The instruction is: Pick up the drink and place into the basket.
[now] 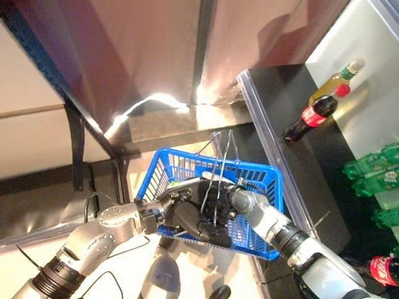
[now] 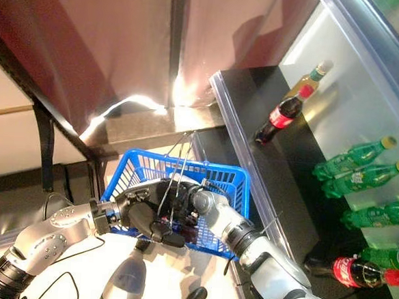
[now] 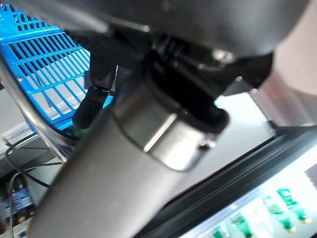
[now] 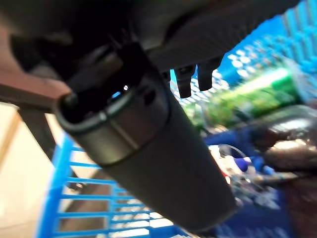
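A green drink bottle (image 4: 257, 91) shows blurred in the right wrist view, lying against the blue mesh inside the basket (image 1: 256, 175); in the head views it is hidden behind the two hands. The blue plastic basket hangs low in the middle of the scene, its thin wire handles (image 1: 221, 151) rising upright from it. The left hand (image 1: 181, 220) comes in from the lower left and sits at the basket's near rim, dark fingers curled there; whether they are clenched round the rim or a handle cannot be told. The right hand (image 1: 216, 202) reaches in from the lower right, over the near rim and into the basket just beside the left hand; its fingers are released, not grasping the bottle.

To the right stands an open cooler with a dark shelf (image 1: 307, 171). On it stand a cola bottle with a red cap (image 1: 316, 115) and a yellow drink bottle (image 1: 336, 80) close together. Further right are several green bottles (image 2: 353, 157) and another cola bottle (image 2: 355, 271).
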Available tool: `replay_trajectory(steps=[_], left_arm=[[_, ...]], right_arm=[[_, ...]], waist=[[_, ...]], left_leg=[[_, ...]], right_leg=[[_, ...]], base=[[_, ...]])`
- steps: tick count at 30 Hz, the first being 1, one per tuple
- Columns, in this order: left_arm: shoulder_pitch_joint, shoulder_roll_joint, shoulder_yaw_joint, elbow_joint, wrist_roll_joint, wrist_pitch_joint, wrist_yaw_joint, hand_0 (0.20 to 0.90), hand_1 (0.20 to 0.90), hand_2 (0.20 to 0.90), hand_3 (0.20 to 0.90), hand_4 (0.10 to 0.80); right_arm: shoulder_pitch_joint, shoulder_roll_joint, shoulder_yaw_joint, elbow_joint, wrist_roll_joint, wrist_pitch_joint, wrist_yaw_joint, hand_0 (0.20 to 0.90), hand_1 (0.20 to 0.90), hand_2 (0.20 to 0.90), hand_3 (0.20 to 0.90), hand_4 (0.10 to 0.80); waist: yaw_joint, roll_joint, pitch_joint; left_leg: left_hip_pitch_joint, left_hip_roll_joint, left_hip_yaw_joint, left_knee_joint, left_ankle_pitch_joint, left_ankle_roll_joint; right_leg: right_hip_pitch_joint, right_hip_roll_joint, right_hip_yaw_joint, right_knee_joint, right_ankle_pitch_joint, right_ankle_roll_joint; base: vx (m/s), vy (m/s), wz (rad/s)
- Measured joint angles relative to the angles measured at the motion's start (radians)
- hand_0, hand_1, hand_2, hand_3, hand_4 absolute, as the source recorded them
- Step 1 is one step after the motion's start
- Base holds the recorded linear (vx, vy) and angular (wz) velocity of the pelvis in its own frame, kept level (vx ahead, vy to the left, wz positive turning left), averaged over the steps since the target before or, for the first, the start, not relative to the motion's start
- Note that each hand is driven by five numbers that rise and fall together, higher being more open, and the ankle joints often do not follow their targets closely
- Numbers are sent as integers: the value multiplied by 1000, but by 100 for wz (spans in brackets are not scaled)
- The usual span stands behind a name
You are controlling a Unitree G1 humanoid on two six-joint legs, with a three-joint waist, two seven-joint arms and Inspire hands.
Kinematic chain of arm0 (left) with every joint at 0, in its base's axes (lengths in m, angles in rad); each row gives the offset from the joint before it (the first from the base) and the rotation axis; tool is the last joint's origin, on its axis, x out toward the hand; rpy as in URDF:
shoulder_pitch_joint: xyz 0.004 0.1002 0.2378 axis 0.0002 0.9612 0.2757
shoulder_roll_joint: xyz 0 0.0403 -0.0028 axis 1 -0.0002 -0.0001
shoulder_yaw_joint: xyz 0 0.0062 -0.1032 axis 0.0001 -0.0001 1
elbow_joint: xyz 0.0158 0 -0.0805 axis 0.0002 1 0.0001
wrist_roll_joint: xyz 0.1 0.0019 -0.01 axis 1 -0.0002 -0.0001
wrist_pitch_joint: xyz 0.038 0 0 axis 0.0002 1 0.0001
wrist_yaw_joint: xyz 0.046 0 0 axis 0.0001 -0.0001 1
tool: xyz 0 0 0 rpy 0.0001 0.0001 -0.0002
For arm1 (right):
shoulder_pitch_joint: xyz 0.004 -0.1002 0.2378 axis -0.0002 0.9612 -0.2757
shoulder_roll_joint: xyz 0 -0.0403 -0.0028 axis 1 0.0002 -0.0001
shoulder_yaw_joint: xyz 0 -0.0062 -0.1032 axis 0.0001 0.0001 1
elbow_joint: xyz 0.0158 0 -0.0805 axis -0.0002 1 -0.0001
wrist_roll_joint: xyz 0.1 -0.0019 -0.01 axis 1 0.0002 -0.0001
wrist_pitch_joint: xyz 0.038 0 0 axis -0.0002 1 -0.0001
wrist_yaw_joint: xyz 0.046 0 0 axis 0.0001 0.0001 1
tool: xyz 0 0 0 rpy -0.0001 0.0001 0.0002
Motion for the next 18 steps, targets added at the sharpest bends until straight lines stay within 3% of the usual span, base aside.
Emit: replay_trajectory(steps=[12, 18], left_arm=[[5, -6, 11, 0, 0, -1, 78, 300, 300, 300, 200, 100], [74, -28, 106, 1, -1, -36, 130, 300, 300, 300, 200, 100]], right_arm=[[46, -63, -62, -177, 1, 25, -2, 900, 900, 900, 900, 800], [137, -99, -158, -322, 12, 25, -17, 900, 900, 900, 900, 800]], waist=[[-71, -8, -5], [-96, -8, -5]], left_leg=[[14, -5, 56, 0, -10, 10], [14, -6, 74, 0, -13, 13]], right_leg=[[-20, -9, 54, 0, 11, 3], [-35, -13, 77, 0, 16, 4]], base=[[8, 26, -13], [12, 16, -10]])
